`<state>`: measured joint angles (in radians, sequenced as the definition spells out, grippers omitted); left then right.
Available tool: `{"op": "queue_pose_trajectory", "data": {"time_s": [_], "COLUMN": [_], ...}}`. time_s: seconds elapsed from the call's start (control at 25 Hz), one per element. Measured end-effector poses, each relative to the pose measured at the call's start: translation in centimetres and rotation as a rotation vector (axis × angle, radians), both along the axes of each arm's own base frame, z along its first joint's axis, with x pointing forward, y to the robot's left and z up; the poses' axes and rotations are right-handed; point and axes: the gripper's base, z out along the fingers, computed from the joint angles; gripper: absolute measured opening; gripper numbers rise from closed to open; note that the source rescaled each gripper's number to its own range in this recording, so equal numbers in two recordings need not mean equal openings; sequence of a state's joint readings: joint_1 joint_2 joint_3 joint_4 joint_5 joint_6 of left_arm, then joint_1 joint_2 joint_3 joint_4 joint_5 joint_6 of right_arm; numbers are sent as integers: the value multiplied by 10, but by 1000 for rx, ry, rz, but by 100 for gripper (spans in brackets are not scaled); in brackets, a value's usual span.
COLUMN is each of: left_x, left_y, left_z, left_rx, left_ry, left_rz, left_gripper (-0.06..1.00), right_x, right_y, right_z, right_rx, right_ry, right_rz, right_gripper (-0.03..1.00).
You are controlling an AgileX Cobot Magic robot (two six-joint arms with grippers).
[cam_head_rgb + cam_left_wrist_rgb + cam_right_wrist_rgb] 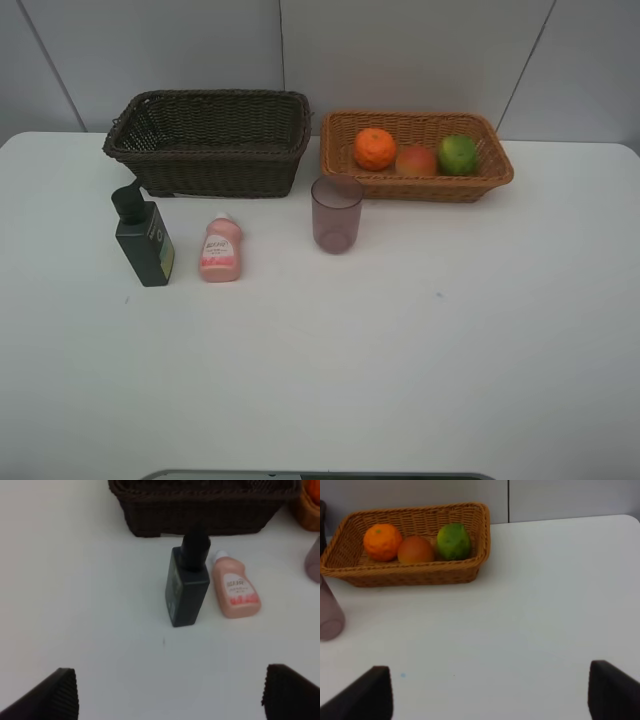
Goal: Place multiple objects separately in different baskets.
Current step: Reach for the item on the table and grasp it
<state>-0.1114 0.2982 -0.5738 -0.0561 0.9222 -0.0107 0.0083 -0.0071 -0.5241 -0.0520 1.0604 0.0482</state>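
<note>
The orange [375,148], the red-yellow fruit [416,160] and the green fruit [457,154] lie in the orange-tan basket [420,188] at the back right. Left of it stands the dark brown basket [210,140]; its inside is hardly visible. In front of the baskets, on the table, are the dark green pump bottle [143,238], the small pink bottle [221,250] and the mauve cup [336,214]. My left gripper [172,695] is open, well short of the pump bottle [187,582] and pink bottle [235,586]. My right gripper [490,695] is open over bare table, away from the tan basket [410,575].
The white table [400,350] reaches to the wall behind the baskets. A grey edge [320,475] shows at the table's near side. Neither arm appears in the high view.
</note>
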Motion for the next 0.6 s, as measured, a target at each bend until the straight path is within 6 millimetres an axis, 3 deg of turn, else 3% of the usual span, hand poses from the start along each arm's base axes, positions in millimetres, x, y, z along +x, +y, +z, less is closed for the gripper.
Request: {"op": "queue_pose_trajectory", "data": {"time_s": [0.24, 0.6], "left_x": [85, 201], "left_y": [-10, -23], "left_z": [6, -20], "left_rx": [73, 87], "left_ry": [240, 543], "left_rz": [-45, -37], "left_gripper": [95, 95], "right_x": [0, 0], "right_y": [0, 0], "right_z": [0, 0], "right_rx": [0, 0], "right_ry": [0, 0], "right_rz": [0, 0], "right_gripper": [61, 61]}}
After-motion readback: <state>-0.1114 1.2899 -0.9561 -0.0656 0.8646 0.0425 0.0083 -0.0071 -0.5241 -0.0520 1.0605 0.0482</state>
